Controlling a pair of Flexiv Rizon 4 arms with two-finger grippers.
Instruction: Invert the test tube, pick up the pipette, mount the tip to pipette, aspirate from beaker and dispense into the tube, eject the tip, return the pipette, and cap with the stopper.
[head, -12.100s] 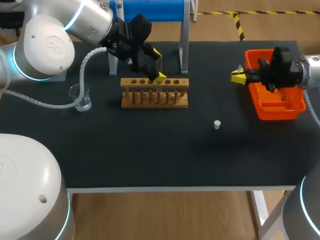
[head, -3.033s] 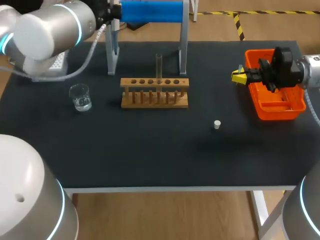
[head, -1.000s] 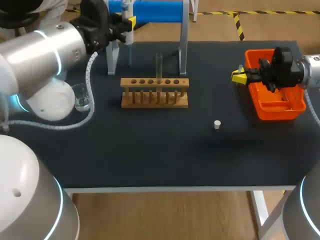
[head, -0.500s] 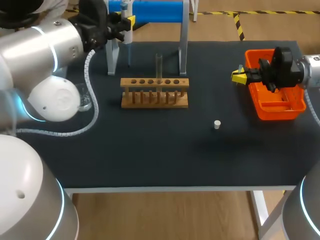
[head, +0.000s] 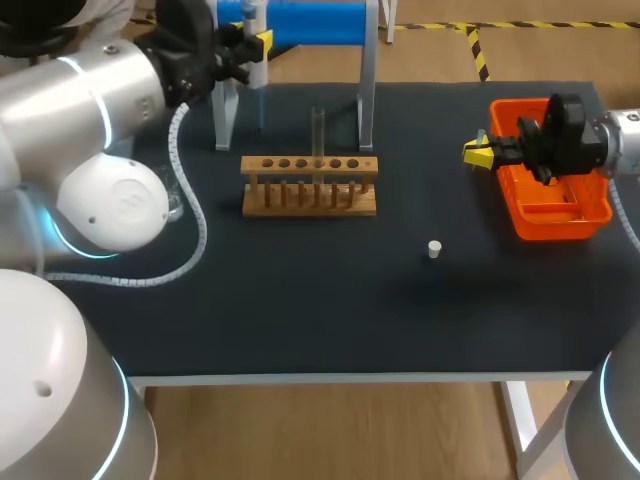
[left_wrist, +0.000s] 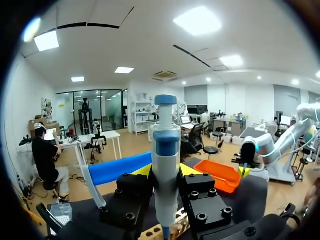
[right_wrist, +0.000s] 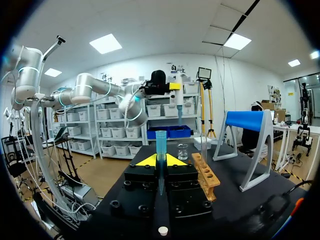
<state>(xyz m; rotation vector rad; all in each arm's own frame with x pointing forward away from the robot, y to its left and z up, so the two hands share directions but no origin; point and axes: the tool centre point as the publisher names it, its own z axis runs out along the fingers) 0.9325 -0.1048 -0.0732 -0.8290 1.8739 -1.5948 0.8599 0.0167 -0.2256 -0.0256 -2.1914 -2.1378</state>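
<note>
My left gripper (head: 252, 46) is shut on the white-and-blue pipette (head: 258, 30), held upright above the table's far left, in front of the blue stand (head: 300, 20). In the left wrist view the pipette (left_wrist: 166, 160) stands between the yellow fingertips (left_wrist: 141, 170). The clear test tube (head: 318, 130) stands upright in the wooden rack (head: 310, 185). My right gripper (head: 478, 153) hangs beside the orange bin (head: 555, 190), shut on a blue pipette tip (right_wrist: 160, 142). The white stopper (head: 434, 249) lies on the mat. The beaker (right_wrist: 183, 151) shows past the rack (right_wrist: 206, 172); my left elbow hides it from the head view.
The blue stand's grey legs (head: 368, 100) rise just behind the rack. My left arm's white elbow (head: 115, 205) and its cable hang over the table's left side. The black mat's near half holds only the stopper.
The left arm's elbow has swung a little to the right and nearer; the gripper with the pipette has barely shifted. The right arm has kept still.
</note>
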